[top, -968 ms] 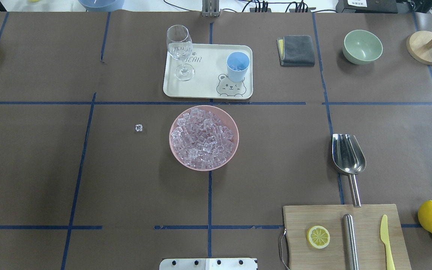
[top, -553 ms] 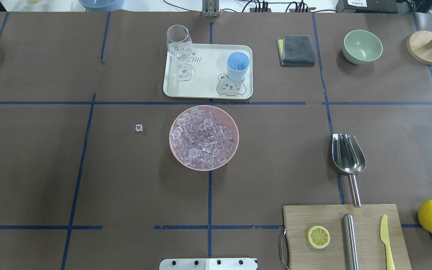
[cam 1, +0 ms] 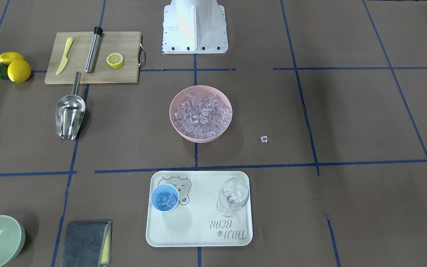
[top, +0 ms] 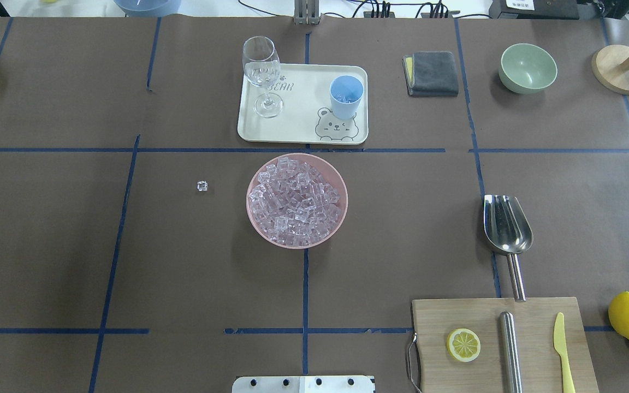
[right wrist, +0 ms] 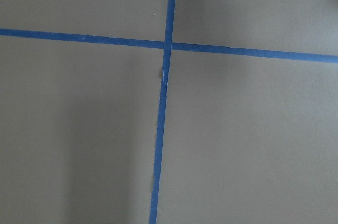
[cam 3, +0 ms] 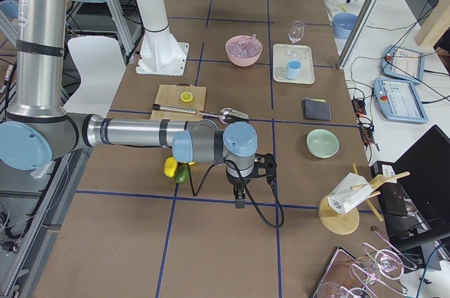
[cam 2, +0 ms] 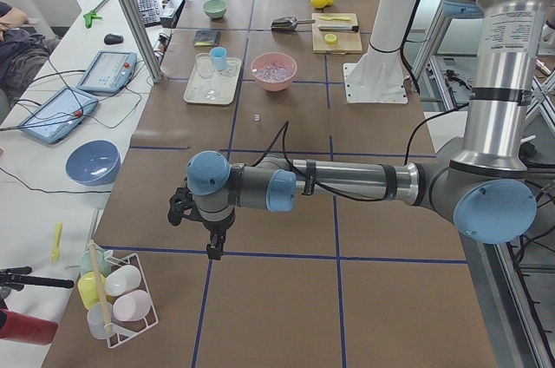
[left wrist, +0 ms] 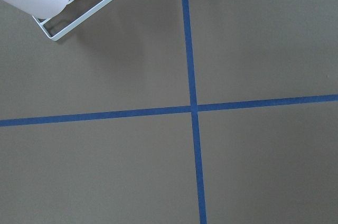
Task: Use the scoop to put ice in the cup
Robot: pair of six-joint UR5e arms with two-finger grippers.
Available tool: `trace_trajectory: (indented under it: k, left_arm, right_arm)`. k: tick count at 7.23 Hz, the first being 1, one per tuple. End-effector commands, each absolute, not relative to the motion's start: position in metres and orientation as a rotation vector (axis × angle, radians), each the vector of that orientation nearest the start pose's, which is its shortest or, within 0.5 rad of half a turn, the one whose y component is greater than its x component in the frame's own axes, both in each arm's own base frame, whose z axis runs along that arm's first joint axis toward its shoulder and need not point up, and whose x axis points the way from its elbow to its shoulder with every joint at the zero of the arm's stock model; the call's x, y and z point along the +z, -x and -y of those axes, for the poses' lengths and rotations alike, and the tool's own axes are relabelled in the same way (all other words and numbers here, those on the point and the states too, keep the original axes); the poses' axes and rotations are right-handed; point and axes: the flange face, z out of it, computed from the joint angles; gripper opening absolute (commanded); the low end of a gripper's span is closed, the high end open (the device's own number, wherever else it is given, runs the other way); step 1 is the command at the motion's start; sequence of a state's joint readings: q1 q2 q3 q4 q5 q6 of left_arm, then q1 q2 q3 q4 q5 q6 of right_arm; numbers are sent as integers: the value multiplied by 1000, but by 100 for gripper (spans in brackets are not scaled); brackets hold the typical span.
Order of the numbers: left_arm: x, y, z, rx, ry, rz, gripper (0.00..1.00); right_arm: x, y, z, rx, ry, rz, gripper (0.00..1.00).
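Scoop [top: 507, 224] lies at edge of board [top: 456, 316]; left gripper [cam 2: 212, 249], right gripper [cam 3: 239, 199] (grip: cannot tell).

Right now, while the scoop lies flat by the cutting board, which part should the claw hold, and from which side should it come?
Take the scoop by its thin straight handle, coming straight down from above and closing across its width. The trough lies open upward and looks too wide and rounded to pinch. The middle of the handle lies over bare table, just short of the cutting board.
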State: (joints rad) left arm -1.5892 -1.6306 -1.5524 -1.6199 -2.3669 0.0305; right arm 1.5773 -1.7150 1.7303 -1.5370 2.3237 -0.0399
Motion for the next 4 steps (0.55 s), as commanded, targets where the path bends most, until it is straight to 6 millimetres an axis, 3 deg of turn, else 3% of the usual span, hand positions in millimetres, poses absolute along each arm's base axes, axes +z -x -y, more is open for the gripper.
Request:
trace_trajectory:
  k: [1, 4]
  left_arm:
    - [631, 72, 522, 48, -107, -793, 100]
    - [629, 72, 523, 51, -114, -793, 100]
  right_arm:
    - [645, -68, 434, -51, -64, 750, 100]
    - [648, -62, 434, -61, -53, 748, 100]
